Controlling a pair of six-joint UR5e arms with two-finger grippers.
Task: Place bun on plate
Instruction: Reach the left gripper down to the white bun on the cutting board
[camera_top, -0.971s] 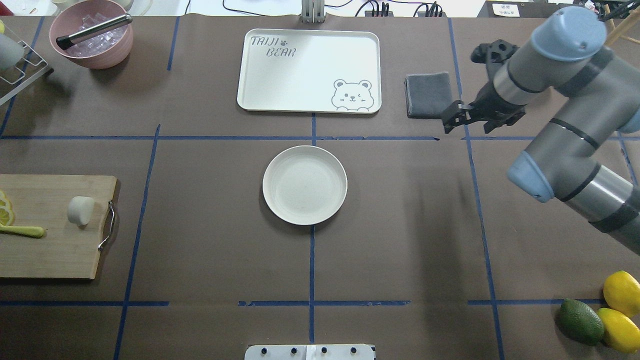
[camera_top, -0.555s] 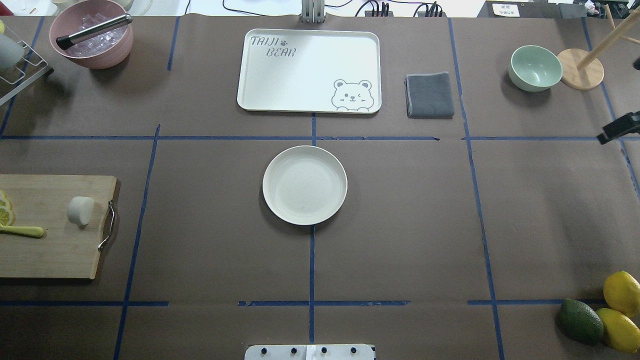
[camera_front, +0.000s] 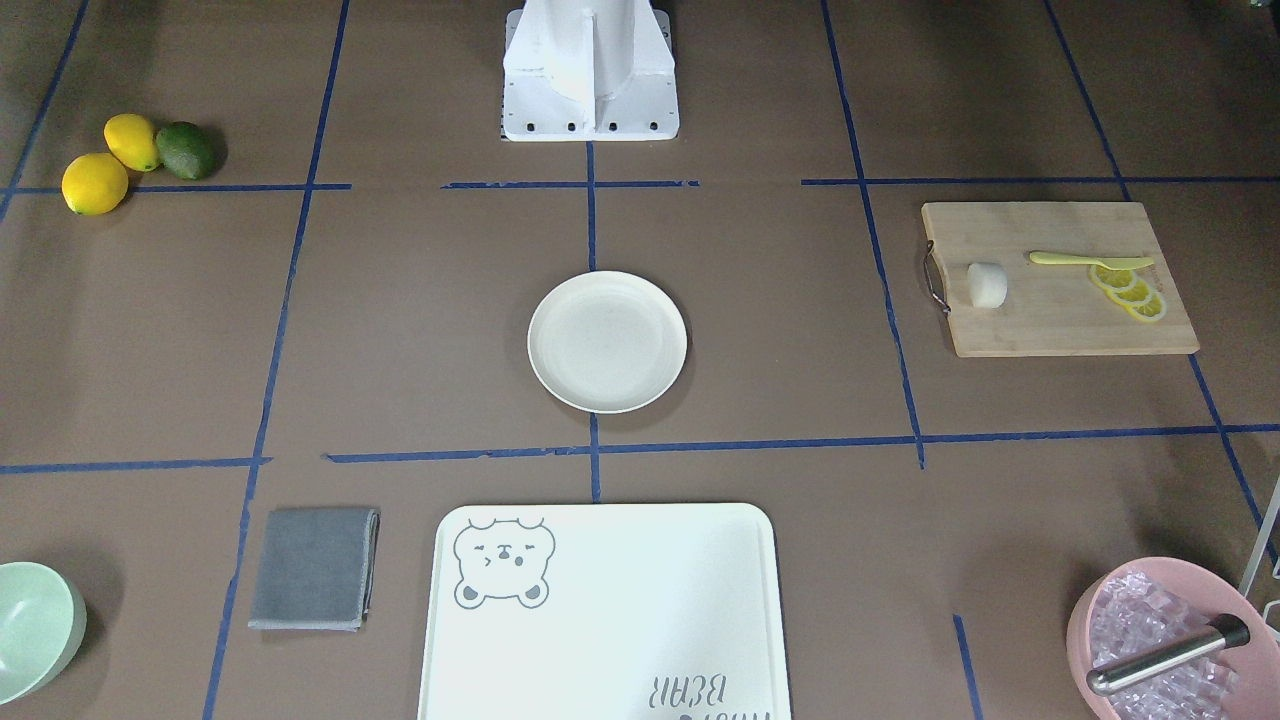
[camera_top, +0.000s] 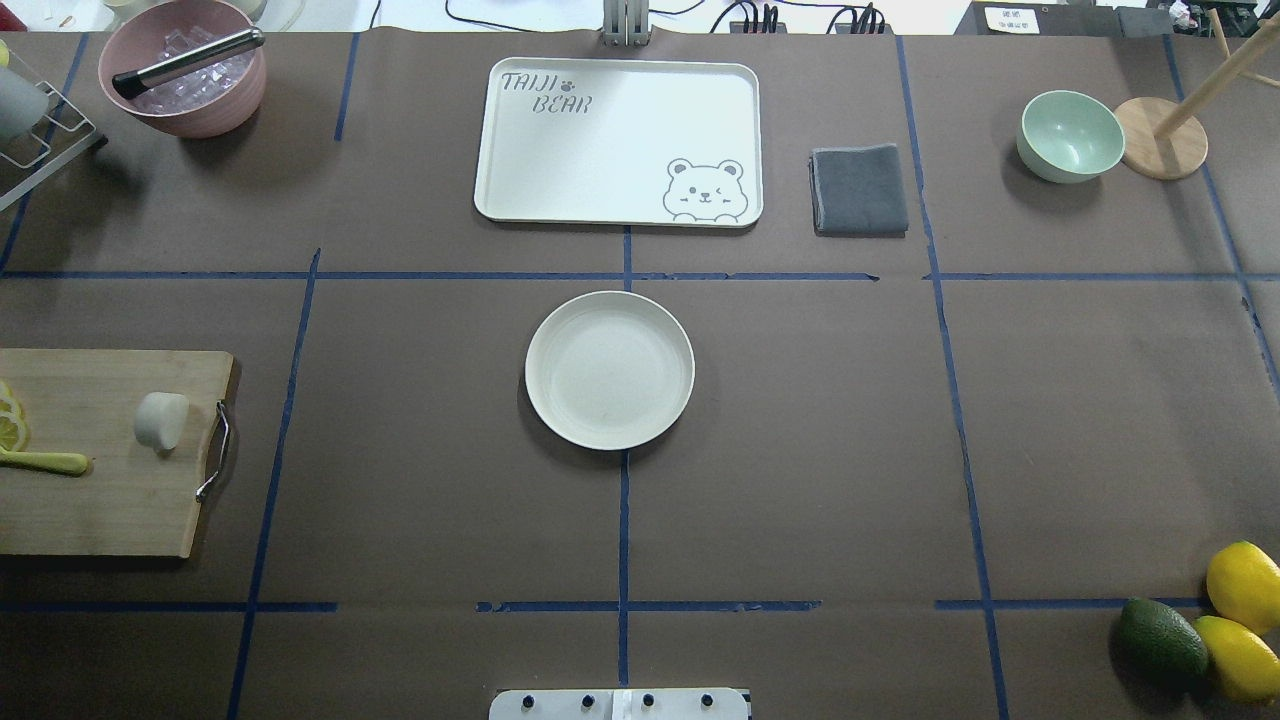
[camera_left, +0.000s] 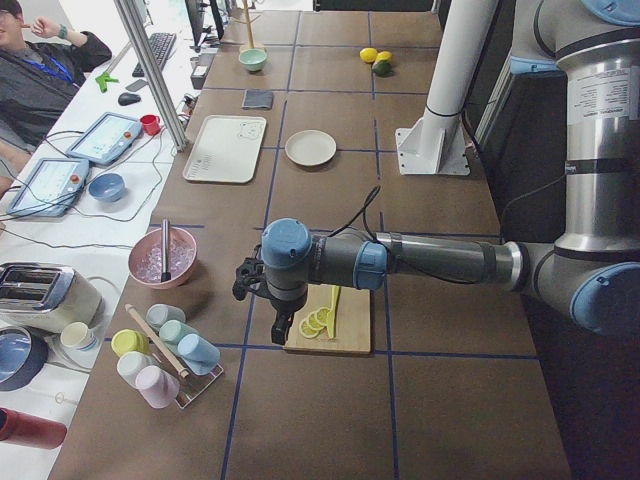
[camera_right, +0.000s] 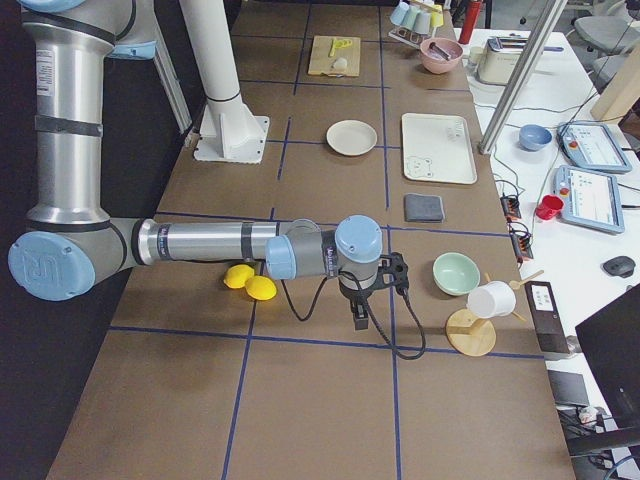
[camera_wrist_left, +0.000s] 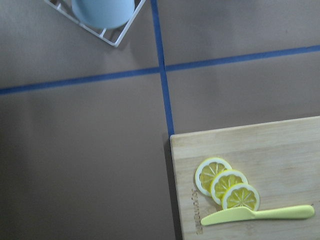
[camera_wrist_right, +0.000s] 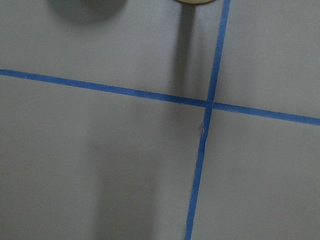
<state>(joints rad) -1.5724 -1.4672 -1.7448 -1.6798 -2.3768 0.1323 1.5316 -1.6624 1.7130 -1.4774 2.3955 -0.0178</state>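
Observation:
The bun (camera_top: 162, 420) is a small white lump lying on the wooden cutting board (camera_top: 110, 500) at the table's left side, also seen as the bun (camera_front: 987, 284) in the front-facing view. The round cream plate (camera_top: 609, 370) stands bare at the table's centre, far from the bun. Neither arm shows in the overhead or front-facing views. In the exterior left view my left gripper (camera_left: 250, 288) hangs above the board's outer end, and the arm hides the bun. My right gripper (camera_right: 372, 298) hovers near the mint-green bowl (camera_right: 456, 272). I cannot tell whether either gripper is open or shut.
Lemon slices (camera_front: 1130, 288) and a yellow knife (camera_front: 1088, 261) share the board. A bear-printed tray (camera_top: 618, 140), grey cloth (camera_top: 859, 189), pink ice bowl (camera_top: 185, 68), wooden stand (camera_top: 1160, 138), two lemons and an avocado (camera_top: 1161, 640) lie around the edges.
The right arm has swung off the overhead view's right edge, uncovering the mint-green bowl and the wooden stand. The bun and plate have not moved.

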